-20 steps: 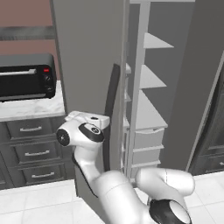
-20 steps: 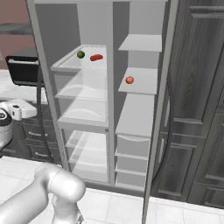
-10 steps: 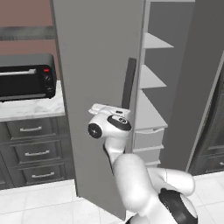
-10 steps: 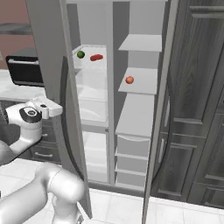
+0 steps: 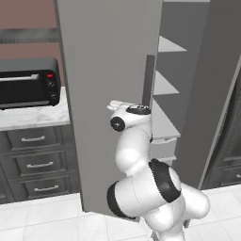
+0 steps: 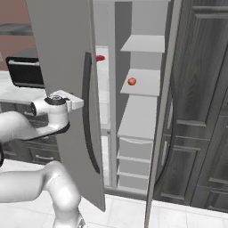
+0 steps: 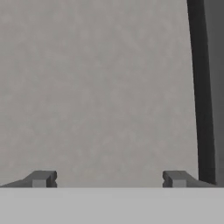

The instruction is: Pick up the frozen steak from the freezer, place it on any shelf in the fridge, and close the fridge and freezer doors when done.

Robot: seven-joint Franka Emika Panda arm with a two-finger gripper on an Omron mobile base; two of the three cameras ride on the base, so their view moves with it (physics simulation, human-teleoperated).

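Your gripper (image 7: pixel 109 178) faces the flat matte fridge door (image 6: pixel 62 89), jaws spread apart, beside its curved dark handle (image 6: pixel 91 120). The right base view shows a red steak (image 6: pixel 100 58) behind that door's edge; the freezer (image 6: pixel 138 116) stands open.

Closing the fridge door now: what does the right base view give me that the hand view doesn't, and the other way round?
Right base view: the freezer's grey shelves standing open, a small orange-red round item on one, and a red item in the fridge, seen through the door gap. Hand view: the end effector, fingertips wide apart with nothing between them, facing the door. Both: the fridge door with its flat grey face, and its dark handle.
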